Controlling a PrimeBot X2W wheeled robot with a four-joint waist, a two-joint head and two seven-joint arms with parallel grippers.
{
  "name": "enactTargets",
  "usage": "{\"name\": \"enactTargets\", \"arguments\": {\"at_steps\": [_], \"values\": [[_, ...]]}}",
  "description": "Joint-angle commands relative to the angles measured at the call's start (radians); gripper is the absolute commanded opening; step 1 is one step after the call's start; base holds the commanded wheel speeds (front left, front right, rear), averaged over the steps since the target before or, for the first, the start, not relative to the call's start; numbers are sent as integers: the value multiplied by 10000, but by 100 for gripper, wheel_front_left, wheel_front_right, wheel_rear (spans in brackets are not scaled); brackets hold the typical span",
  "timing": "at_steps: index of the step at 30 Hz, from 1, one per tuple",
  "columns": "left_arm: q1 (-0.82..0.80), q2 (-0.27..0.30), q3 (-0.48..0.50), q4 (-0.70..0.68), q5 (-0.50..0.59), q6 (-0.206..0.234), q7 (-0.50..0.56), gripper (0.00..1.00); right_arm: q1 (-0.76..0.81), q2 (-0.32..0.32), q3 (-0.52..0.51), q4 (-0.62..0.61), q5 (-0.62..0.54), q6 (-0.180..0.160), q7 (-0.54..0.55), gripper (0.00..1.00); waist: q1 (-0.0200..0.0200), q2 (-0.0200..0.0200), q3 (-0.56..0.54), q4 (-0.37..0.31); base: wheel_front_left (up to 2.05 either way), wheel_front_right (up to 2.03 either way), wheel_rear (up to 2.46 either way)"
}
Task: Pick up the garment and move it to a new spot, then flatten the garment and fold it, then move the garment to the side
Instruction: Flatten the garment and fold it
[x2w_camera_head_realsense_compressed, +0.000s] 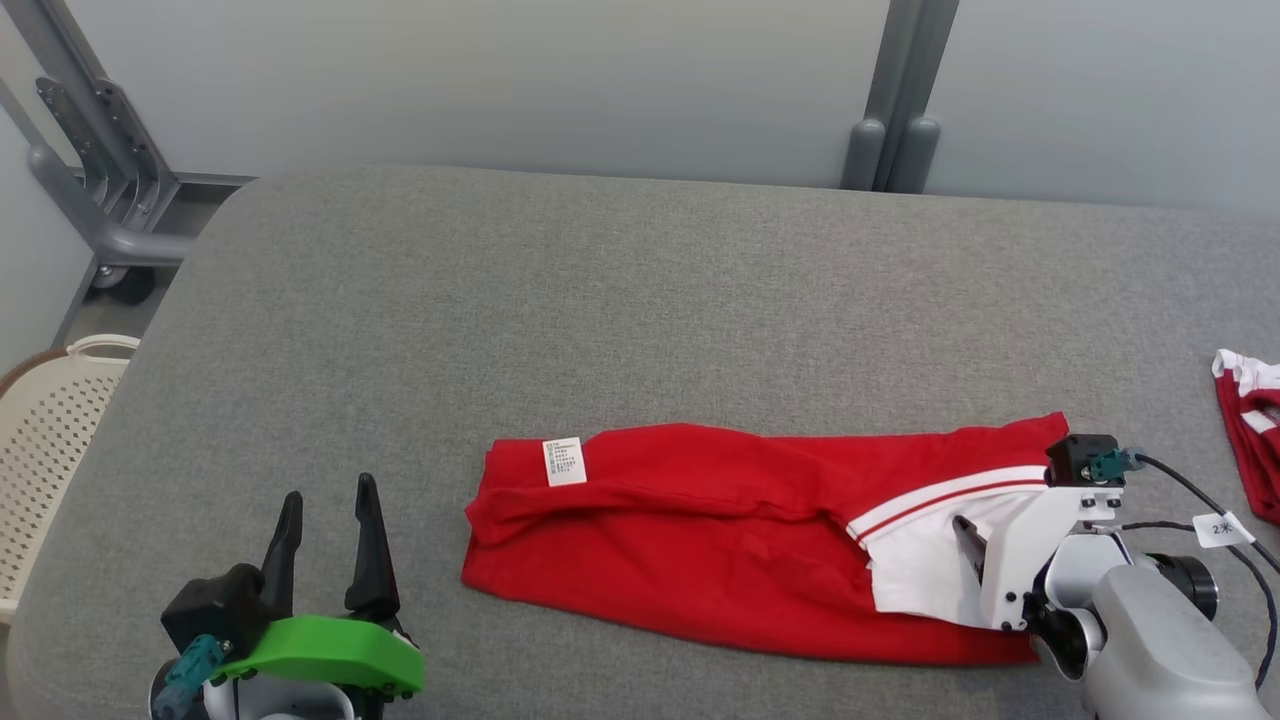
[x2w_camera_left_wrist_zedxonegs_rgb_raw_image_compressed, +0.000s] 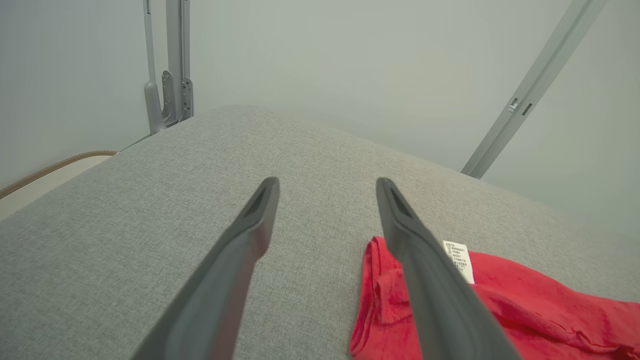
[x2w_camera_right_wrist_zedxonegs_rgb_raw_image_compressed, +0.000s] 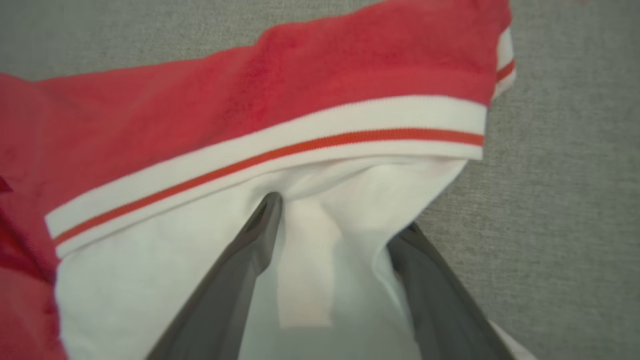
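Note:
A red garment (x2w_camera_head_realsense_compressed: 700, 540) with a white, red-striped section at its right end lies folded in a long band on the grey table (x2w_camera_head_realsense_compressed: 600, 300). A white label sits near its left end. My left gripper (x2w_camera_head_realsense_compressed: 328, 490) hovers open and empty at the lower left, just left of the garment's left end (x2w_camera_left_wrist_zedxonegs_rgb_raw_image_compressed: 525, 300); its fingers (x2w_camera_left_wrist_zedxonegs_rgb_raw_image_compressed: 250, 235) are spread wide. My right gripper (x2w_camera_head_realsense_compressed: 975, 545) is at the garment's right end, open, with white fabric (x2w_camera_right_wrist_zedxonegs_rgb_raw_image_compressed: 310, 260) lying between its fingers. Cloth covers the tip of one right finger (x2w_camera_right_wrist_zedxonegs_rgb_raw_image_compressed: 425, 270).
Another red and white piece of cloth (x2w_camera_head_realsense_compressed: 1250, 430) lies at the table's right edge. A perforated cream basket (x2w_camera_head_realsense_compressed: 50, 440) stands off the table's left side. Grey metal frames (x2w_camera_head_realsense_compressed: 100, 180) stand behind the table, in front of a pale wall.

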Motion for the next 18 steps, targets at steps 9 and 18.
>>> {"name": "enactTargets", "arguments": {"at_steps": [9,18], "values": [[14,-75,136,-19,143,-36,-27,100,-92,-480,416,203,-188,-15,-230,0,0,0,49,-152,0,0,0],[151,-121,195,-94,204,-74,-27,100,-181,-1324,-57,-527,366,-6,-575,0,0,0,-67,-567,0,0,0]]}}
